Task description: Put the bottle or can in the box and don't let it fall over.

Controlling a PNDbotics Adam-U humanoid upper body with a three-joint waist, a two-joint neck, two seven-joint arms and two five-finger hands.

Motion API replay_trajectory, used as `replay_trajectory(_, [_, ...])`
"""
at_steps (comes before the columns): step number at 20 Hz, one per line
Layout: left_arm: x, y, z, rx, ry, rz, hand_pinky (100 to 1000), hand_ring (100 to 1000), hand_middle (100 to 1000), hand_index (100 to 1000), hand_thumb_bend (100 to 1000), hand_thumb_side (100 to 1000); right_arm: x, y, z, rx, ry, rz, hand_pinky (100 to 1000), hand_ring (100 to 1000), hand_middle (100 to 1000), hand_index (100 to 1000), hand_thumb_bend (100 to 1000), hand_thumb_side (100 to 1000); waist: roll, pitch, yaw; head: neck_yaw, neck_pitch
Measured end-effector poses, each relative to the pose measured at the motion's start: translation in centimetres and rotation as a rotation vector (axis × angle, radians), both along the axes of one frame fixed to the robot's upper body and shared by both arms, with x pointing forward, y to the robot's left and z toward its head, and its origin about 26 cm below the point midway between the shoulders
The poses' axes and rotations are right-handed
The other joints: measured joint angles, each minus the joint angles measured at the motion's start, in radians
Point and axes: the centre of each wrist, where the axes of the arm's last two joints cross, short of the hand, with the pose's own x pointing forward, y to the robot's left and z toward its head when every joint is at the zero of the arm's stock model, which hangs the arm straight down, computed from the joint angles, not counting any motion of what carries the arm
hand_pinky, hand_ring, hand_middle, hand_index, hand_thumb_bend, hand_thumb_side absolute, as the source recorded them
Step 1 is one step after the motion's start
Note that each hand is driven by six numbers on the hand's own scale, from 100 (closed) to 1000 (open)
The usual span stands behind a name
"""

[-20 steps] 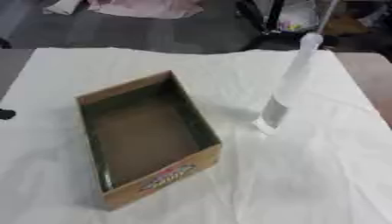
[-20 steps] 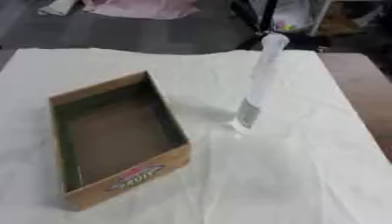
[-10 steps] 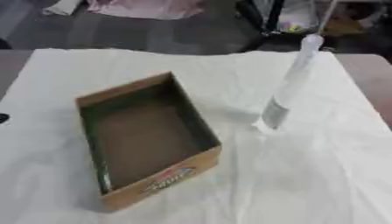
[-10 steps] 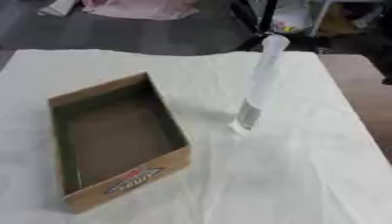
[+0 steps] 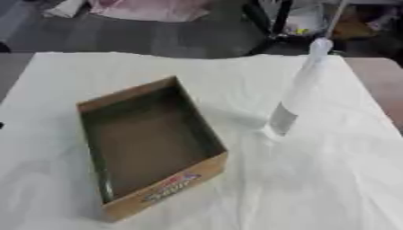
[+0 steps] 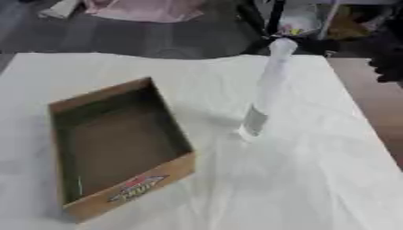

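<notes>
A tall clear bottle [image 5: 293,96] with a white cap stands upright on the white cloth, right of centre. To its left lies an open, empty cardboard box [image 5: 206,134] with a printed logo on its near end. A dark shape at the right edge of the right eye view, level with the bottle's upper part and well apart from it, is my right hand [image 6: 390,58]; it is cut off by the edge. A small dark bit at the left edge of the left eye view is probably my left hand [image 5: 2,126], far from the box.
The white cloth [image 5: 315,188] covers the table, with brown tabletop [image 6: 370,112] bare along the right side. Beyond the far edge are grey floor, a pink cloth [image 5: 150,9] and black stand legs [image 5: 267,27].
The dark right hand has come further into the right eye view from the right edge. Bottle and box have not moved.
</notes>
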Motion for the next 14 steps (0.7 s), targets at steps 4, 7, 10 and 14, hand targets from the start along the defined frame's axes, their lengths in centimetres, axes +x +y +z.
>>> replay_trajectory(4, [0.0,0.0,0.0,0.002,-0.001,-0.005,679,545,662,833,120,770,0.3,0.2,0.2,0.003,0.006,0.007,920,989,1000,876,275,454,0.0,0.0,0.006,-0.011,-0.005])
replay_trajectory(7, [0.1,-0.1,0.1,0.002,-0.004,-0.008,679,545,662,833,119,770,0.6,0.5,0.3,-0.002,0.015,0.014,921,992,1000,879,279,450,0.0,0.0,0.011,-0.016,-0.006])
replay_trajectory(10, [0.1,-0.1,0.1,0.002,-0.005,-0.01,679,545,662,833,119,770,0.8,0.8,0.2,-0.005,0.023,0.02,921,992,1000,881,284,444,0.0,0.0,0.013,-0.02,-0.006])
replay_trajectory(14, [0.1,-0.2,0.1,0.003,-0.004,-0.015,679,545,662,833,119,770,1.0,1.1,0.1,-0.004,0.029,0.031,921,998,1000,884,288,438,-0.003,0.0,0.018,-0.024,-0.006])
